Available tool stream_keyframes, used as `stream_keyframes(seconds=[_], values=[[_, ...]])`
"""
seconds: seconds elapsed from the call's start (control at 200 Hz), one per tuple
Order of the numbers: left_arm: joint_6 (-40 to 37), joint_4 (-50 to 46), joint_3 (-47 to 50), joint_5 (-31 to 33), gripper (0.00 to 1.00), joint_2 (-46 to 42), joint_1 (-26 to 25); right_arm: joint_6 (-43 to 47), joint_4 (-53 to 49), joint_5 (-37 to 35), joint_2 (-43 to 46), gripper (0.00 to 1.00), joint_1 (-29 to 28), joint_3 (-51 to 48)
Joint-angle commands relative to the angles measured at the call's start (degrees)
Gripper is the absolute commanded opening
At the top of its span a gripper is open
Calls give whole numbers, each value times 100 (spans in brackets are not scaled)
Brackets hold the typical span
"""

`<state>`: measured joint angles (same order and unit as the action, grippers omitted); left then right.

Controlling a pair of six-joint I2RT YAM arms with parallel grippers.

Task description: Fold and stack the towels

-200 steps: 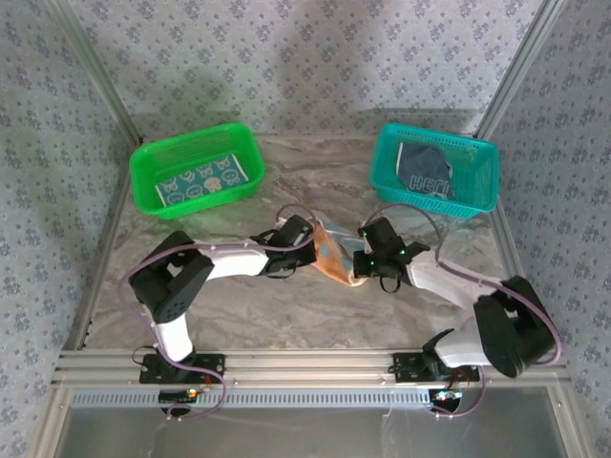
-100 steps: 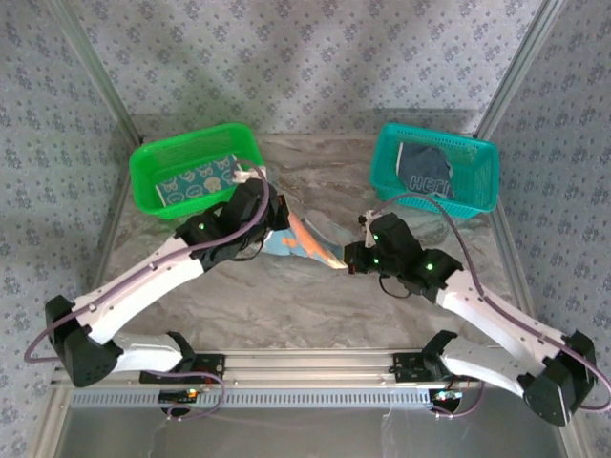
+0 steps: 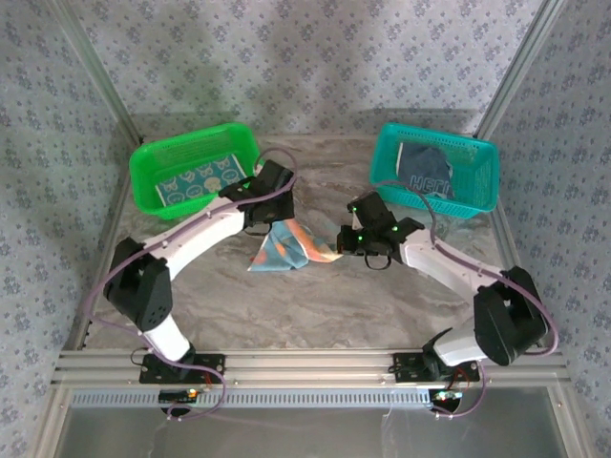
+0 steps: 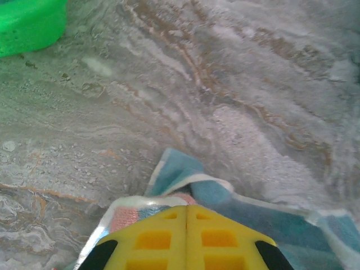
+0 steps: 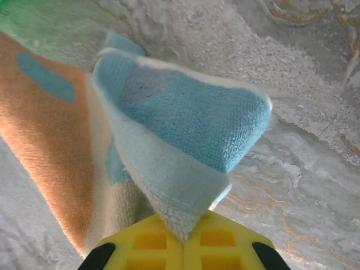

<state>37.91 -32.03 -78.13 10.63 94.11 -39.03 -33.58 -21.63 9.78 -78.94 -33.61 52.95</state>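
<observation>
Pinching one edge of the light blue towel (image 3: 286, 250), the left gripper (image 4: 187, 209) had its jaws fully closed on the cloth. The right gripper (image 5: 183, 235) was clamped the same way on another corner, a fold of fabric caught between its tips. The towel hung between them over the middle of the table (image 3: 315, 305), sagging at its left end. Farther back, the green basket (image 3: 153, 181) held a flat teal towel (image 3: 196, 179), and the teal basket (image 3: 387, 167) held a crumpled dark towel (image 3: 425, 172).
</observation>
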Motion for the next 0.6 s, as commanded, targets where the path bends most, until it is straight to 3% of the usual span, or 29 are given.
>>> stream_keyframes(seconds=[0.0, 0.185, 0.285, 0.345, 0.45, 0.595], values=[[-78, -302, -101, 260, 0, -777, -214, -154, -101, -123, 814, 1, -214, -228], [52, -558, 231, 821, 0, -1925, -702, -921, -636, -662, 2199, 6, -954, -656], [-115, -524, 294, 941, 0, -2164, -707, -1302, -711, -741, 2545, 10, -1070, -764], [-318, -481, 190, 900, 0, -1969, -535, -1301, -683, -660, 2439, 24, -987, -716], [-555, -135, -55, 122, 0, -1167, 61, -1076, -312, -424, 1809, 64, -621, -510], [-791, 2, -789, -289, 0, 316, 369, -507, 65, -140, 703, 66, -136, -208]])
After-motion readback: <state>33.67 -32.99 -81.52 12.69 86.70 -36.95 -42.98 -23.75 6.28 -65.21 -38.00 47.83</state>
